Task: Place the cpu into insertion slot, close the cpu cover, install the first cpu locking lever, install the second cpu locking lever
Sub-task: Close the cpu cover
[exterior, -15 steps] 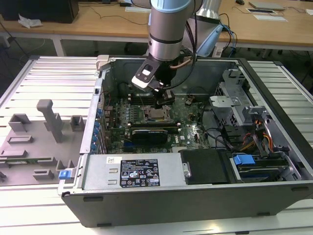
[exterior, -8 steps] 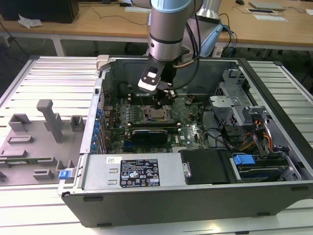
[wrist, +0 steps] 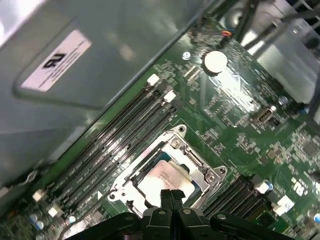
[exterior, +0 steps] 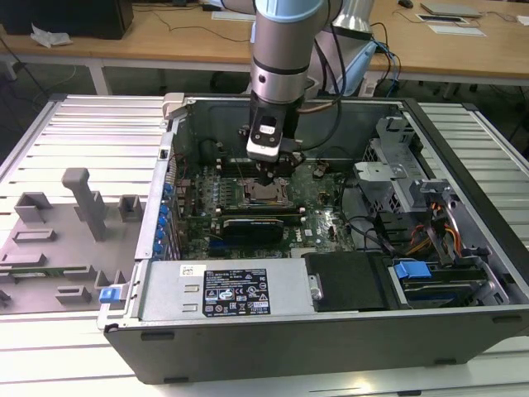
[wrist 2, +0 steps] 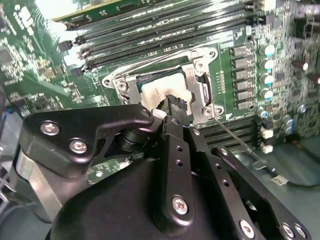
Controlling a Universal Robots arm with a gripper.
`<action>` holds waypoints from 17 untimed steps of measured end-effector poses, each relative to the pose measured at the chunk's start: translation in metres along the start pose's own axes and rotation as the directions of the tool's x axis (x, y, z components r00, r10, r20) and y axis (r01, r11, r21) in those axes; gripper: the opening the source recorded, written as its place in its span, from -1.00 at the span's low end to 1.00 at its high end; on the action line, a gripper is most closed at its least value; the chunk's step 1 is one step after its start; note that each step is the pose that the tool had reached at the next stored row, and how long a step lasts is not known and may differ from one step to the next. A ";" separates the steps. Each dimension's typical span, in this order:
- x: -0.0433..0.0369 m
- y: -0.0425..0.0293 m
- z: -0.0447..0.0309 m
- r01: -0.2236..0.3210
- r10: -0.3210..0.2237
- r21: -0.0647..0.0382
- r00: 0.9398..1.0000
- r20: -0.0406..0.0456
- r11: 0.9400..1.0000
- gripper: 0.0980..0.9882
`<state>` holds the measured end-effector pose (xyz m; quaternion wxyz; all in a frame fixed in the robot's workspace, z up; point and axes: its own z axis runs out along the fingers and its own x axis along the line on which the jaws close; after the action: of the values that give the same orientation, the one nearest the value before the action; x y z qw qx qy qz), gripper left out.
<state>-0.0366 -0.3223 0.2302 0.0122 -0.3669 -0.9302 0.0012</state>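
Cpu (wrist: 162, 177) lies in its socket (wrist: 212, 176); arm (exterior: 281, 50) stands vertical, gripper (wrist: 170, 193) pointing down over it, fingertips pressed together; in the exterior view, black card (exterior: 256, 223) at 6 o'clock.

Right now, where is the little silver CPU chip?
In the first wrist view the cpu lies in its socket on the green motherboard, beside the black memory slots and right at the tips of the gripper.
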 end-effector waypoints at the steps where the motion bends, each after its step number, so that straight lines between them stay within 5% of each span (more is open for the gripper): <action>1: 0.0000 0.0000 0.0001 0.018 -0.018 0.000 1.000 0.000 1.000 -0.98; 8: 0.0000 0.0000 0.0006 0.163 -0.163 0.004 0.987 0.002 0.987 -0.98; 16: 0.0000 0.0000 0.0013 0.347 -0.347 0.008 0.938 0.003 0.938 -0.98; 17: 0.0000 0.0000 0.0014 0.376 -0.376 0.009 0.927 0.003 0.927 -0.98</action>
<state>-0.0366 -0.3222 0.2289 0.0118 -0.1817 -0.9833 0.0035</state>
